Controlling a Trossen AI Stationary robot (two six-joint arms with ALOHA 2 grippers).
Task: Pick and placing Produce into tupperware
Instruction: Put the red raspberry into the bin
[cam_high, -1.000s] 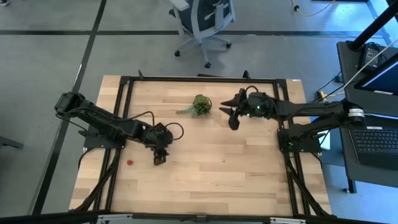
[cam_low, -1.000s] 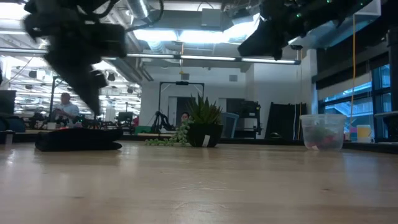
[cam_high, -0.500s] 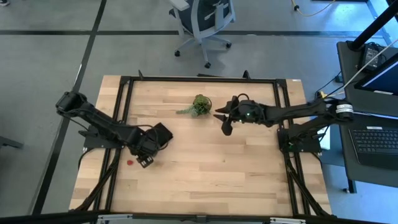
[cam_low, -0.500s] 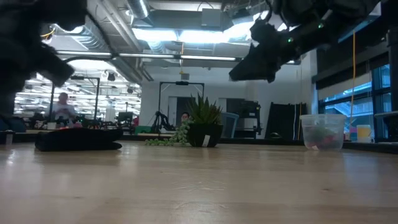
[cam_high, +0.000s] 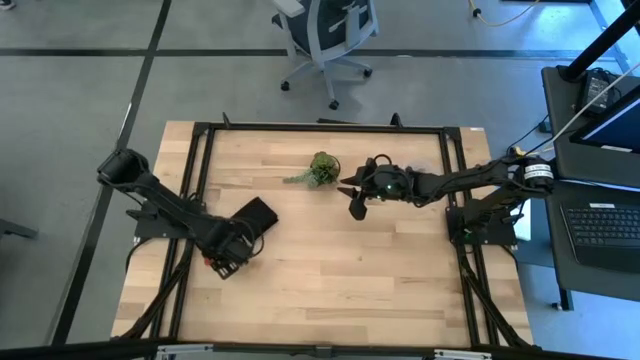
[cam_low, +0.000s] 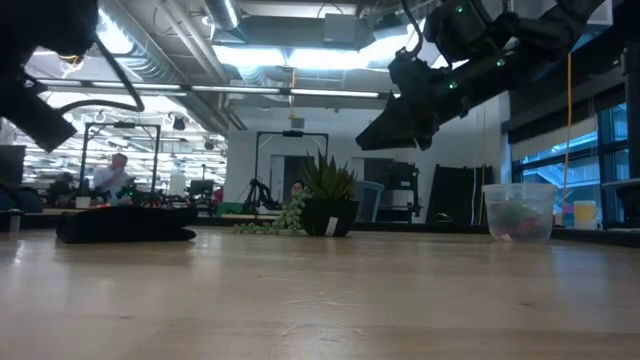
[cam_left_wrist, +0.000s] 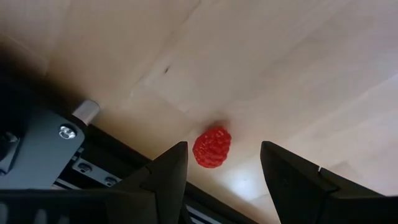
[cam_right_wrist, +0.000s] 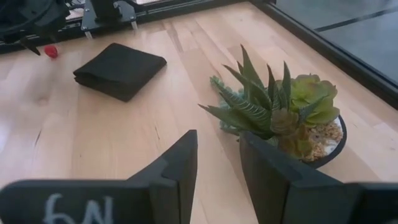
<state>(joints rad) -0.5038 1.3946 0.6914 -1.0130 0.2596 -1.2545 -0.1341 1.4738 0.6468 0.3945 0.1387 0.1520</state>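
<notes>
- Reaching for one red berry (cam_left_wrist: 212, 147): pick step, nothing pinched yet.
- Left claw (cam_high: 222, 264) low over the berry at the table's (cam_high: 340, 270) left edge, just beside the black cloth (cam_high: 252, 214); fingers spread, berry between the tips.
- Next, by judgement: lowering, closing on the berry, carrying to the tub (cam_low: 518, 211).
- Tub on the table, well apart from the cloth, some produce already inside.
- Right claw (cam_high: 354, 200) raised beside the potted succulent (cam_high: 322, 168), fingers parted, empty.
</notes>
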